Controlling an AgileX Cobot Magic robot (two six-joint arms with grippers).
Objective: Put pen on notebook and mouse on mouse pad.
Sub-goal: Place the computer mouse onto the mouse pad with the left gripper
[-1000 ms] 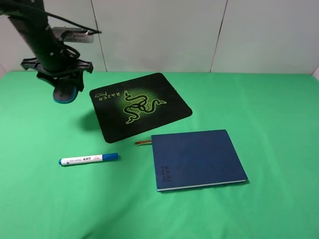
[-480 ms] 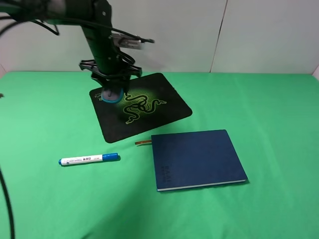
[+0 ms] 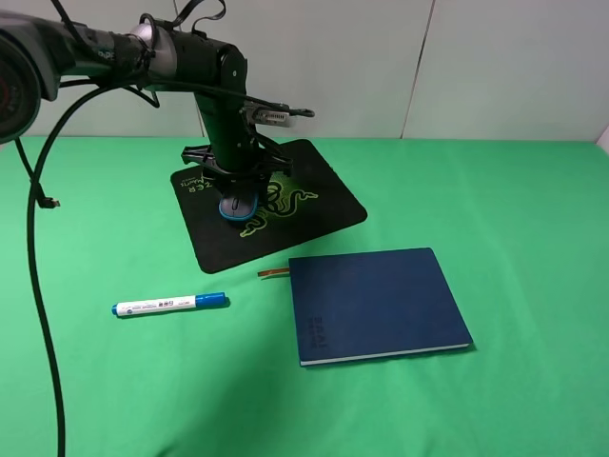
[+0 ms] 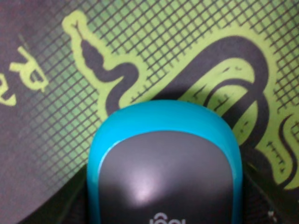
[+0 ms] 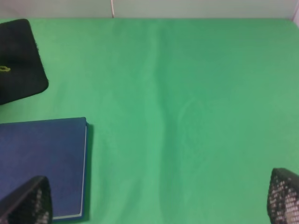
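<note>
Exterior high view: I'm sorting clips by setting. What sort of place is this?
Probably a lab test bench staged as a desk: green cloth for a worktop, plain white panels behind, and a robot arm holding a mouse over a mouse pad.

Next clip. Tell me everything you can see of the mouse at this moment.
The mouse is small, with a matte grey top, a glossy teal-blue rim and part of a pale logo in the left wrist view; it looks like plastic. Its wheel shows in the exterior high view. It is held in the left gripper, whose dark fingers flank its sides, over the green snake logo of the mouse pad. Whether it touches the pad cannot be told.
</note>
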